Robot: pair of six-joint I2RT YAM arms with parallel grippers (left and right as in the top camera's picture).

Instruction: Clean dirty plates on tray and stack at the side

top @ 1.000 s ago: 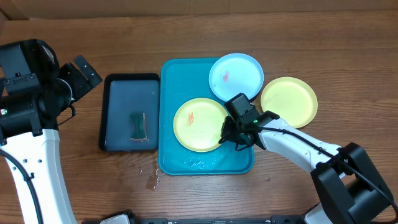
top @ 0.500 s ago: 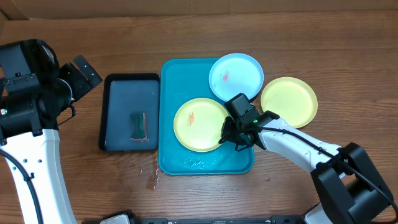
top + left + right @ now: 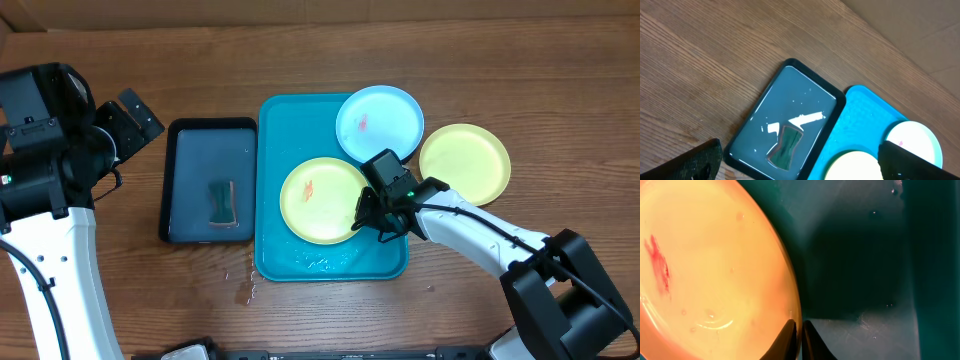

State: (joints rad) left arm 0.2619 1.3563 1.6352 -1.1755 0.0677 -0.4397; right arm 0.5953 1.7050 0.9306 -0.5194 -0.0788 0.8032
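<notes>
My right claw (image 3: pixel 798 336) is down inside the turquoise tray (image 3: pixel 275 245). Its tips are drawn almost together on the right rim of the smeared yellow plate (image 3: pixel 315 205), so I read it as clamped on that rim. That plate lies flat in the middle of the tray, nearer the tray's left edge, with a small orange-red streak left of its centre. Water beads sit on the tray floor along its near edge.

The blue plate (image 3: pixel 385 125) rests at the tray's far right corner. It overhangs the rim there and carries its own red smear. The second yellow plate (image 3: pixel 464 163) lies on the tabletop (image 3: pixel 520 80) just right of the tray, close beside the blue plate. I see no smear on it.

The dark tray (image 3: pixel 190 160) sits against the turquoise tray's left edge. Its floor is glossy, and a small green sponge (image 3: pixel 222 202) lies toward its near right corner.

My left claw (image 3: pixel 125 127) hangs above the tabletop left of the dark tray, spread wide apart and holding nothing. A few wet spots (image 3: pixel 245 285) mark the tabletop off the turquoise tray's near left corner.
</notes>
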